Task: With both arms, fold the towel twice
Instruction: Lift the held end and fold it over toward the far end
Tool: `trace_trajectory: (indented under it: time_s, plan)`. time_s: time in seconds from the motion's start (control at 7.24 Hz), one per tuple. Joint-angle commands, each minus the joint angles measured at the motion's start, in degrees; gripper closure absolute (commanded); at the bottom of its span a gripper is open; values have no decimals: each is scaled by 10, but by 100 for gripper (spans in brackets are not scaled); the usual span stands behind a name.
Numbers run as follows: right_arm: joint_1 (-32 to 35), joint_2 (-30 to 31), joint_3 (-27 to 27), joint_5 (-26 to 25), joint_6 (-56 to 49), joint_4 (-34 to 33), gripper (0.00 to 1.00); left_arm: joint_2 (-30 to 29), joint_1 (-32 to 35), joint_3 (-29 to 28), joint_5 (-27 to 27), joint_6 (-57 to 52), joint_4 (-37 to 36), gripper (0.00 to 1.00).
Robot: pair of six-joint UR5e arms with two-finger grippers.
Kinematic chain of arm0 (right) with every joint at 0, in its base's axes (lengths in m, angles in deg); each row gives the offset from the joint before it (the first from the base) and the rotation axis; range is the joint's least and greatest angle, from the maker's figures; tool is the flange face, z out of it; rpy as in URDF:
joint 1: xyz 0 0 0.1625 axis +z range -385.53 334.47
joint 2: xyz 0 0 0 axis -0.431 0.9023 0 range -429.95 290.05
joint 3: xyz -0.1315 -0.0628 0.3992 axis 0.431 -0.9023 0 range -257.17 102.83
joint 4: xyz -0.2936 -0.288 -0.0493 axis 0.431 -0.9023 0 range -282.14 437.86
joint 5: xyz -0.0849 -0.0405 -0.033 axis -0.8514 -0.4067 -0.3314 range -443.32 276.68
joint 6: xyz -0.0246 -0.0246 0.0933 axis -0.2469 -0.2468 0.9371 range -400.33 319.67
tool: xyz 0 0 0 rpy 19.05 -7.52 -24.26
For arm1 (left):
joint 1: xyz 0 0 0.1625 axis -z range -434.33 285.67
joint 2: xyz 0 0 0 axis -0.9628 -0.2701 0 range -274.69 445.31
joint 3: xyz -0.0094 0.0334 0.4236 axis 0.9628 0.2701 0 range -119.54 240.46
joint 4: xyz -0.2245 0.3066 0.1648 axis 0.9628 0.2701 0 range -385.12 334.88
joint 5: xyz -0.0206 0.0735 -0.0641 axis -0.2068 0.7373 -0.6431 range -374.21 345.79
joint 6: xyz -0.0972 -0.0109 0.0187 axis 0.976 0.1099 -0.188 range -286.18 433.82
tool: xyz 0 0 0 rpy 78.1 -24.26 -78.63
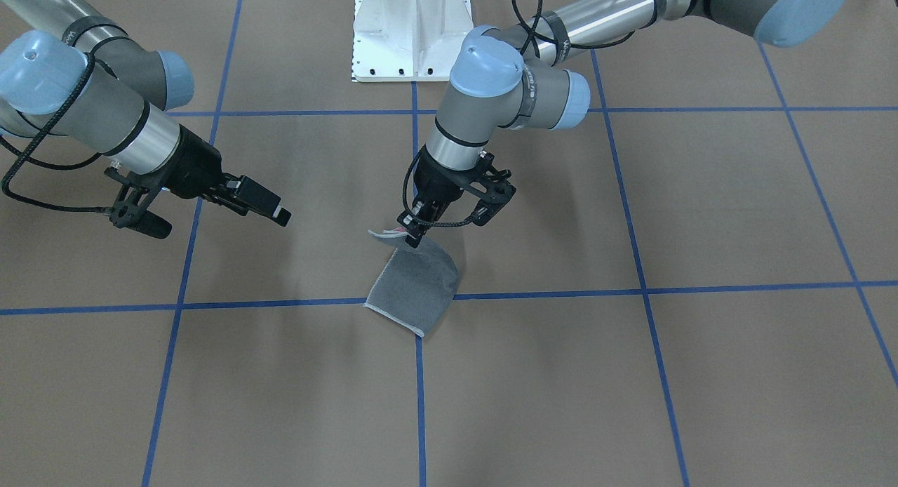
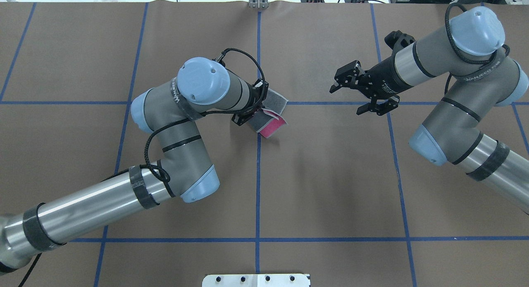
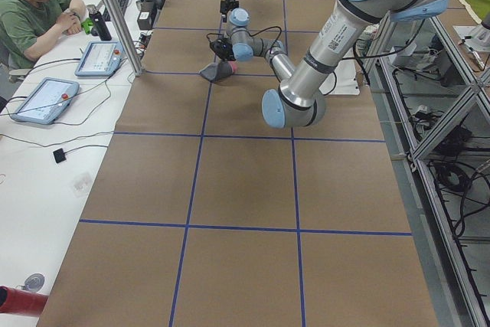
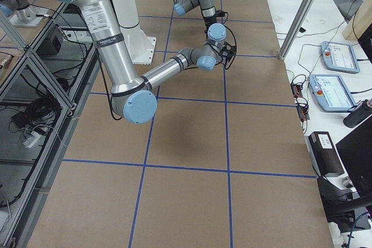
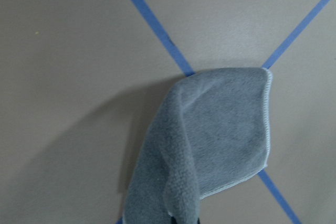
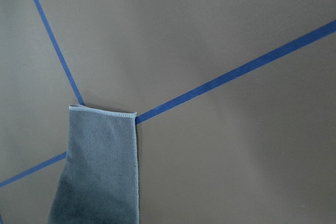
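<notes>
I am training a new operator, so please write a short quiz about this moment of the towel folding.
1. True or false: the right gripper is shut on the small square terry towel, pink on one face, dark grey on the other.
2. Which gripper holds the towel? A) left gripper B) right gripper C) neither
3. Which towel face shows in the left wrist view?
Key: 1 false; 2 A; 3 dark grey.

Behind the black left claw [image 1: 412, 236] and right claw [image 2: 345, 100] you see grey joints [image 2: 173, 113], light-blue caps [image 2: 202, 81], silver tubes [image 2: 91, 204], looped black cables [image 2: 244, 54].
</notes>
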Motion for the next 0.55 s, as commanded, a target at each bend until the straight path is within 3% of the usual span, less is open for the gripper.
trace_trajectory:
  time_s: [0.0, 0.28, 0.41]
  plan:
    - [1, 0, -2, -1, 0, -1, 0, -35, 16, -61, 0, -2, 20, 100]
    - [1, 0, -3, -1, -1, -1, 0, -57, 21, -126, 0, -2, 65, 100]
    - [1, 0, -3, -1, -1, -1, 0, -58, 21, -128, 0, -3, 65, 100]
